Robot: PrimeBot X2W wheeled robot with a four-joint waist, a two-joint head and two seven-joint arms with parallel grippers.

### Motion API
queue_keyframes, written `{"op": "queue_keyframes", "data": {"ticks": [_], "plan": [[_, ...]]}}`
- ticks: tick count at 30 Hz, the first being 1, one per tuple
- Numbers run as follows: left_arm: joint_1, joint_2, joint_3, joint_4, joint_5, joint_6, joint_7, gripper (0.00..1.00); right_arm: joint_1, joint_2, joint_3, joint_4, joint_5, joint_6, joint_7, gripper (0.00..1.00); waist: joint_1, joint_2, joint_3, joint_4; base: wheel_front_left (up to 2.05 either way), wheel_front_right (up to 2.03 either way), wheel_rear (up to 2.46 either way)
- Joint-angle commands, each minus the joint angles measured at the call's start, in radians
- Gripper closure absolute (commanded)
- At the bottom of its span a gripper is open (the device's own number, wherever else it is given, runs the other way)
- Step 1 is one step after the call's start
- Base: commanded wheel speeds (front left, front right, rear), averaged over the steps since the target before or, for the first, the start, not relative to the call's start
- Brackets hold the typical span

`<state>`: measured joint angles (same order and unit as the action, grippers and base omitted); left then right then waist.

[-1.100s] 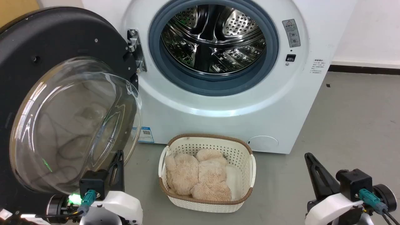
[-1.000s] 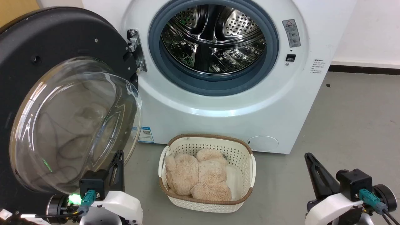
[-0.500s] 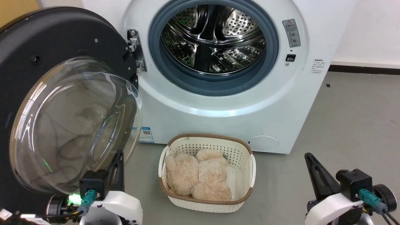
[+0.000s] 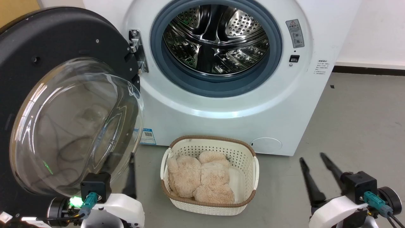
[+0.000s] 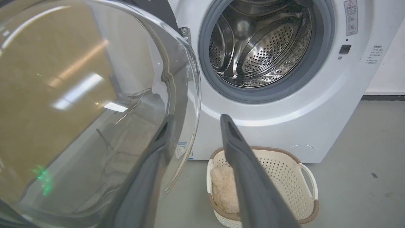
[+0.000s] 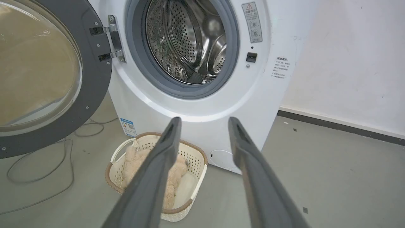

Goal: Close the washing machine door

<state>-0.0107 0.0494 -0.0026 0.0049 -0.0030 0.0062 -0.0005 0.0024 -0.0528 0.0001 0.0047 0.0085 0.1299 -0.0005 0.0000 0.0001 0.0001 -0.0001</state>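
Observation:
The washing machine door (image 4: 47,34) stands swung wide open at the left, black rim and bulging glass bowl (image 4: 76,126) facing me, hinged beside the drum opening. The white washing machine (image 4: 240,120) shows its grey gasket and steel drum (image 4: 215,38). My left gripper (image 4: 120,156) is open at the lower left, just below the glass bowl, one finger seen through the glass (image 5: 95,95). Low on the right, my right gripper (image 4: 311,157) is open over bare floor, holding nothing. Both wrist views look along spread fingers (image 5: 240,158) (image 6: 253,171) at the machine (image 5: 284,126) (image 6: 253,104).
A white perforated basket (image 4: 221,148) with beige fluffy cloth (image 4: 202,177) sits on the grey floor right before the machine, between my grippers. A thin cable (image 6: 47,186) trails on the floor under the door (image 6: 95,82). A white wall (image 6: 348,63) stands to the right.
Both grippers have gone from shut to open, their fingers now spread apart. The arms, the door and the basket stay where they were.

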Motion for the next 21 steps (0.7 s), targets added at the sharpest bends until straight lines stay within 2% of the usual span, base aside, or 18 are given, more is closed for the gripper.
{"op": "queue_keyframes", "data": {"ticks": [1,14,16,21], "plan": [[0.000,0.000,-0.001,0.000,-0.001,0.005,-0.005,0.00,-0.001,0.000,-0.005,0.001,0.003,0.000,-0.005,0.00,0.0000,-0.0001,0.000,0.000,0.00,0.00,0.00],[-0.009,0.002,-0.021,-0.009,0.001,0.044,-0.034,0.00,-0.004,0.000,-0.037,0.004,0.034,0.000,-0.034,0.00,0.0000,-0.0001,0.005,0.006,0.00,0.00,0.00],[-0.012,0.005,-0.024,-0.016,0.004,0.051,-0.038,1.00,-0.005,0.000,-0.041,0.005,0.037,0.000,-0.038,0.00,0.0000,-0.0001,0.006,0.008,0.00,0.00,0.00],[-0.022,0.013,-0.037,-0.037,0.011,0.067,-0.049,1.00,-0.008,0.000,-0.054,0.007,0.049,0.000,-0.049,0.00,0.0000,-0.0001,0.010,0.018,0.00,0.00,0.00]]}}
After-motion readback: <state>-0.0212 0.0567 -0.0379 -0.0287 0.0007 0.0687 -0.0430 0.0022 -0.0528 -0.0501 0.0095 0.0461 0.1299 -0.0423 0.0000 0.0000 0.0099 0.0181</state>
